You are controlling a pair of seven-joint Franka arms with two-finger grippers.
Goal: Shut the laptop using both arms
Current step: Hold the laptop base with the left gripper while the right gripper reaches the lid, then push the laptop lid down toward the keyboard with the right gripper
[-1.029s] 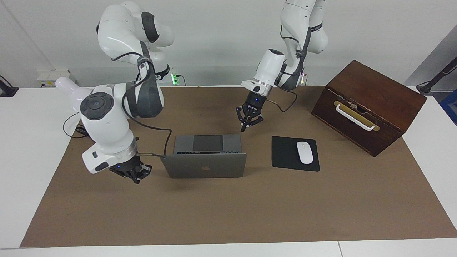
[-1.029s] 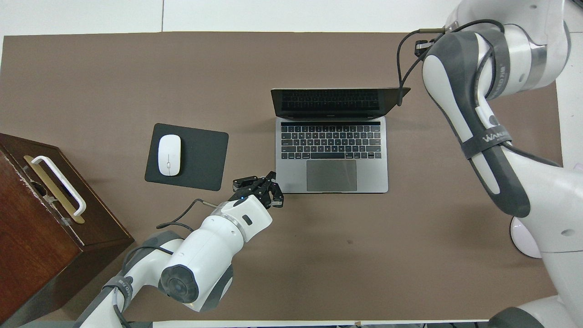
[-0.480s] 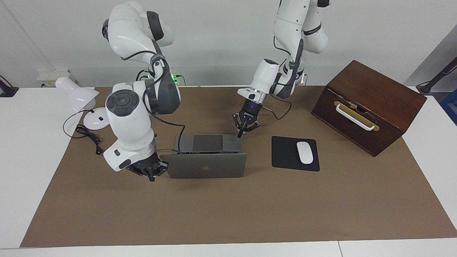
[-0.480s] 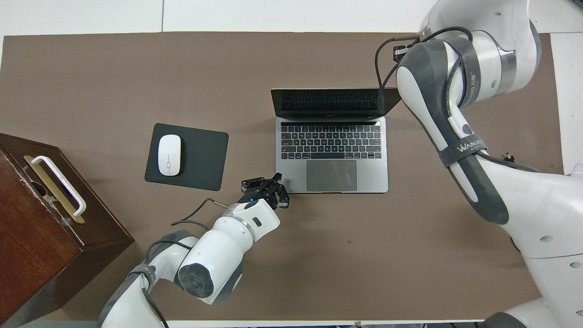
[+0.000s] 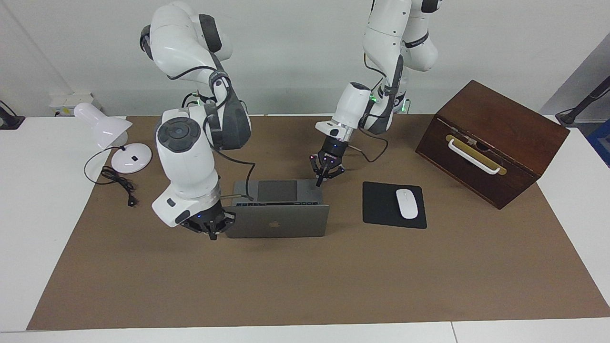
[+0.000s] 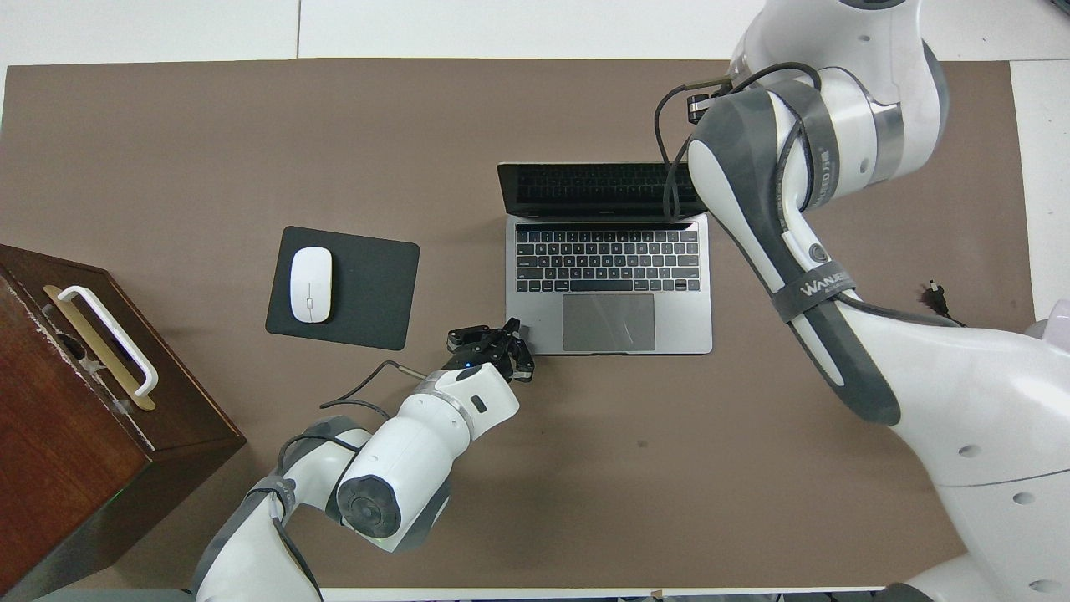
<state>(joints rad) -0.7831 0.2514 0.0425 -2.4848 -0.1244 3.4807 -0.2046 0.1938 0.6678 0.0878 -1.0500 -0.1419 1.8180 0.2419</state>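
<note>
The silver-grey laptop [image 5: 286, 224] stands open on the brown mat, its lid upright with the apple logo showing in the facing view. In the overhead view the laptop [image 6: 610, 322] shows its dark keyboard and trackpad. My right gripper [image 5: 210, 232] is shut and hangs well above the table by the lid's upper corner toward the right arm's end; the right arm hides it from above. My left gripper [image 5: 323, 175] is shut, its tip over the corner of the base by the trackpad toward the left arm's end, and the left gripper [image 6: 508, 336] shows there from above too.
A black mouse pad [image 5: 381, 209] with a white mouse [image 5: 406, 203] lies beside the laptop toward the left arm's end. A brown wooden box [image 5: 495, 128] with a white handle stands past it. A white desk lamp [image 5: 102, 125] and its cable sit at the right arm's end.
The right arm swung in toward the laptop, bringing its gripper up to the lid's side edge. The left gripper dropped and closed in on the base's corner. The lid stands as before.
</note>
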